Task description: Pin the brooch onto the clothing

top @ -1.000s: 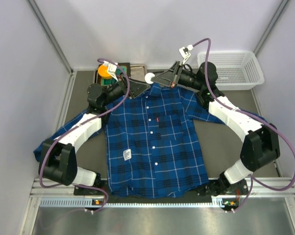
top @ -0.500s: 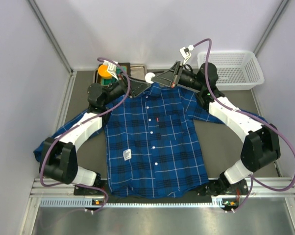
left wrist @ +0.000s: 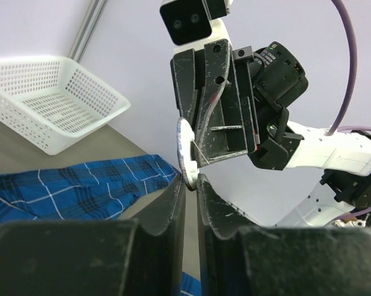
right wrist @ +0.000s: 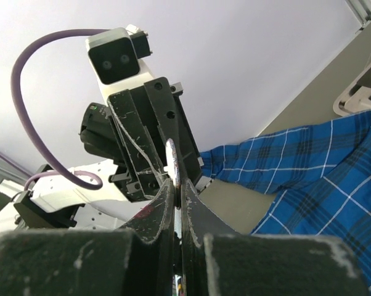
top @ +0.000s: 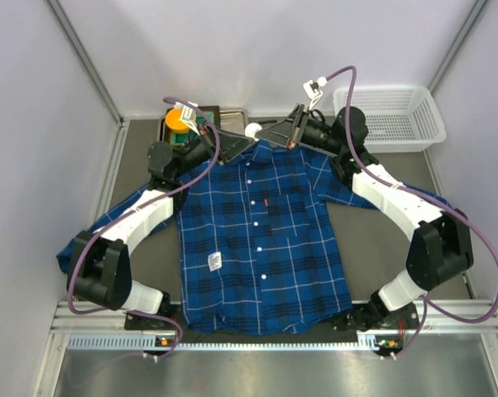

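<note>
Since the frame a second ago, your left gripper (left wrist: 188, 180) has drawn its fingers in. They now stand with only a slim gap, and the lower rim of the brooch (left wrist: 182, 148) sits right at their tips. You cannot tell from these views whether they are pressing on it. In the top view both arms, the shirt (top: 257, 231) and the brooch sit almost exactly where they were.

Working across the top view, the orange dish (top: 175, 120) rests on the dark tray (top: 232, 112) at 11 o'clock. Your left gripper reaches in beside it toward the collar. The brooch is held in the air just past the collar at 12 o'clock, between the two grippers. Your right gripper (right wrist: 175, 182) is clamped on it, fingers pressed together with the disc pinched edge-on between them. The white basket (top: 390, 116) stands at 1 o'clock.

In both wrist views the brooch stands on edge, its thin rim line running from 12 to 6 o'clock. In the left wrist view its flat face is turned toward 9 o'clock.

The shirt lies flat, button side up. Its long axis runs 12 to 6 o'clock, with the collar at 12 and the hem toward the arm bases.
</note>
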`<action>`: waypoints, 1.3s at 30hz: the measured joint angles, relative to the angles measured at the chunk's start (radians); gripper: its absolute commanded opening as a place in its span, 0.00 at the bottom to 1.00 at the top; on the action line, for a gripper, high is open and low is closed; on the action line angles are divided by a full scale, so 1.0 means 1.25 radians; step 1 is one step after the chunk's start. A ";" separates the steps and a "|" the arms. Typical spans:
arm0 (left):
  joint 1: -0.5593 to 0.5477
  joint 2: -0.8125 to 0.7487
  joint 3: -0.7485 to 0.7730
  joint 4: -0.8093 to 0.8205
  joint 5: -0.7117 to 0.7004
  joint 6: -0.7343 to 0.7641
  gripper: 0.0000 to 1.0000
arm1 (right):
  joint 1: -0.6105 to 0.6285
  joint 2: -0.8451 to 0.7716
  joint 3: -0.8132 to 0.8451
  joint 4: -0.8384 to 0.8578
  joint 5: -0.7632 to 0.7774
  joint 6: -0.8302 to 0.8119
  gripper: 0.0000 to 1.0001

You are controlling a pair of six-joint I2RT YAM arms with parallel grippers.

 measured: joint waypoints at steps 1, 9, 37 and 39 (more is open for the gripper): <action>0.000 0.000 0.000 0.000 0.001 -0.003 0.08 | 0.000 0.000 -0.004 0.003 0.003 -0.002 0.00; 0.000 0.003 0.000 -0.024 0.011 -0.006 0.00 | -0.007 -0.001 -0.028 -0.015 -0.026 -0.066 0.67; 0.002 -0.057 -0.004 -0.314 0.143 0.143 0.00 | 0.125 -0.109 0.118 -0.653 0.101 -1.073 0.61; 0.002 -0.057 -0.004 -0.314 0.146 0.143 0.00 | 0.132 -0.114 0.118 -0.656 0.118 -1.110 0.55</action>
